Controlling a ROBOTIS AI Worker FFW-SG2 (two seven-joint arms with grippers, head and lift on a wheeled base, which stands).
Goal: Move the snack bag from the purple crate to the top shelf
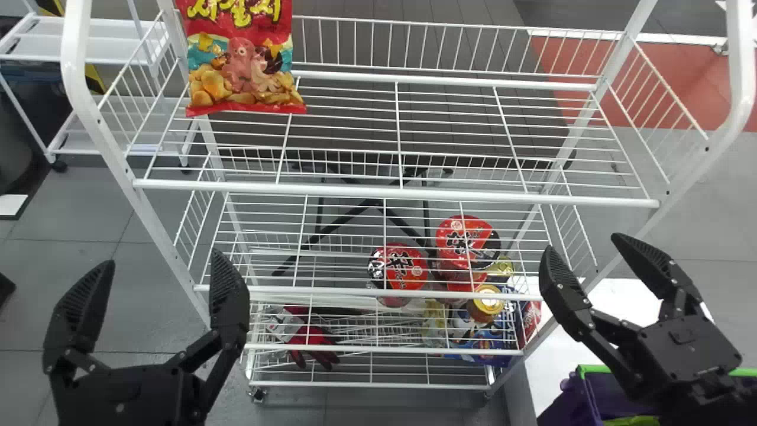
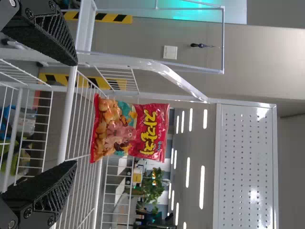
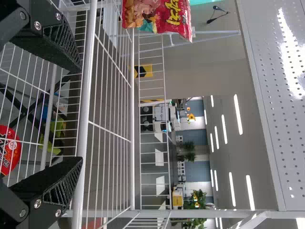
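Grey tiled floor (image 1: 71, 251) around and beneath the wire rack (image 1: 74, 53); white cart (image 1: 100, 35) beyond the rack's left end.

Left to right, by the rack:
- Near side, left post: left gripper (image 1: 162, 260), spread wide, nothing between the fingers.
- Left end, on the top shelf (image 1: 396, 193): snack bag (image 1: 239, 65), upright, printed face toward the robot, free of both grippers. To judge by that, already delivered; at most a clean withdrawal left to do.
- Low inside the rack, left part: red gloves (image 1: 310, 334), by the look. Toward the rack's right end: red-topped cups (image 1: 461, 234).
- Near side, right end: right gripper (image 1: 582, 245), also wide and empty.
- Below and right of the rack's right end: purple crate (image 1: 562, 396), green-rimmed.

Risks: toppling of the bag, soft and standing unheld, from a brush by the left fingers or a knock to the rack. Snagging of either open gripper on rails or posts during a careless retreat, with the same jolt as a result.

Hard to make out: crate's inside, mostly behind the right arm and past the bottom edge; bag's upper end, cut off in the head view; bag's back, hidden, so cannot tell about any lean against the rear rails.
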